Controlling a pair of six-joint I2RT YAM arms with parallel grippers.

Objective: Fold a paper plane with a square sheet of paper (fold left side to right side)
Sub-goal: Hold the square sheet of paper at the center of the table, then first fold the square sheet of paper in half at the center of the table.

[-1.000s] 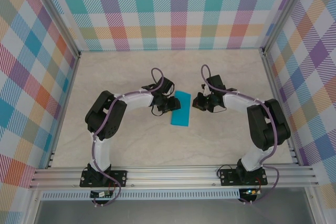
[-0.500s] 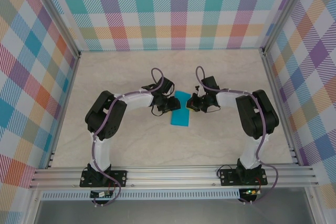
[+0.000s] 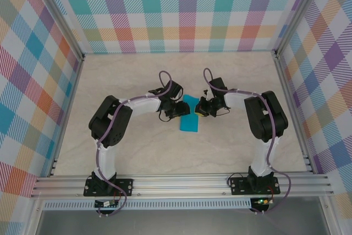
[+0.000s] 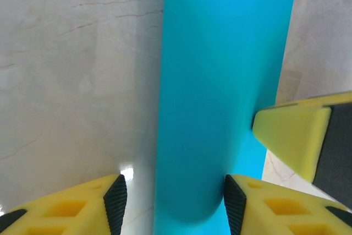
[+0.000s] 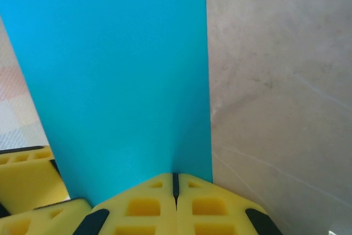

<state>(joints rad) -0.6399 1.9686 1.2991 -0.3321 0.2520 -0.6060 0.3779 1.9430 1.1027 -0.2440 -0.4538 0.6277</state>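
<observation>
The square sheet of paper (image 3: 191,119) lies on the table as a teal strip, folded over with a soft rounded fold (image 4: 214,81). My left gripper (image 3: 179,109) stands open at its left side. Its jaws straddle the rounded fold (image 4: 173,205): the right pad (image 4: 234,205) is against the paper, the left pad (image 4: 115,202) apart from it. My right gripper (image 3: 201,108) is shut, its closed tips (image 5: 175,182) resting on the flat sheet (image 5: 121,70) close to its right edge. Nothing is between its fingers.
The pale marble-look tabletop (image 3: 137,75) runs out on all sides of the paper. Checked walls and aluminium rails (image 3: 289,92) enclose it. The two grippers sit very close together over the paper, a right finger (image 4: 291,141) showing in the left wrist view.
My right arm has swung left, bringing its shut gripper from beside the paper onto the sheet's right edge. The left arm and the paper have stayed in place.
</observation>
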